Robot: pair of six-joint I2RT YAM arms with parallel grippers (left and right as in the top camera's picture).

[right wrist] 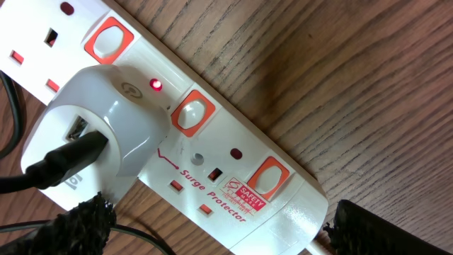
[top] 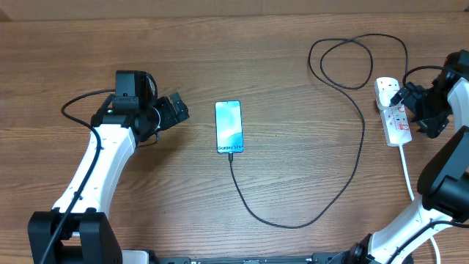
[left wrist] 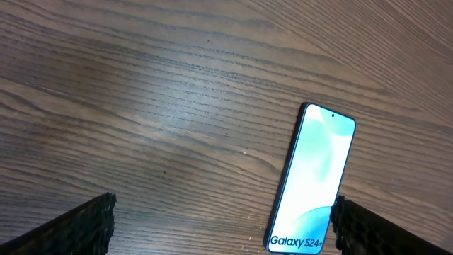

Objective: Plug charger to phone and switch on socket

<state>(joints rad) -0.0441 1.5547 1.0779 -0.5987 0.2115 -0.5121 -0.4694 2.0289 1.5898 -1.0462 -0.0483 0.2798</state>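
Note:
The phone [top: 228,126] lies flat mid-table with its light-blue screen lit; in the left wrist view the phone [left wrist: 315,180] shows "Galaxy S24+". The charger [top: 359,139] is a thin black cable. It runs from the phone's near short end, loops right, and ends in a white adapter [right wrist: 99,134] seated in the socket [top: 393,110]. A small red lamp [right wrist: 155,86] glows on the socket [right wrist: 233,163]. My left gripper [top: 179,111] stands open just left of the phone, holding nothing. My right gripper [top: 410,111] hovers open over the socket beside the adapter, its fingers [right wrist: 389,230] apart.
The socket's thick white cord [top: 407,176] trails toward the front right. The black cable forms a loose loop [top: 352,62] at the back. Orange-framed rocker switches [right wrist: 192,113] line the strip. Bare wood surrounds the phone.

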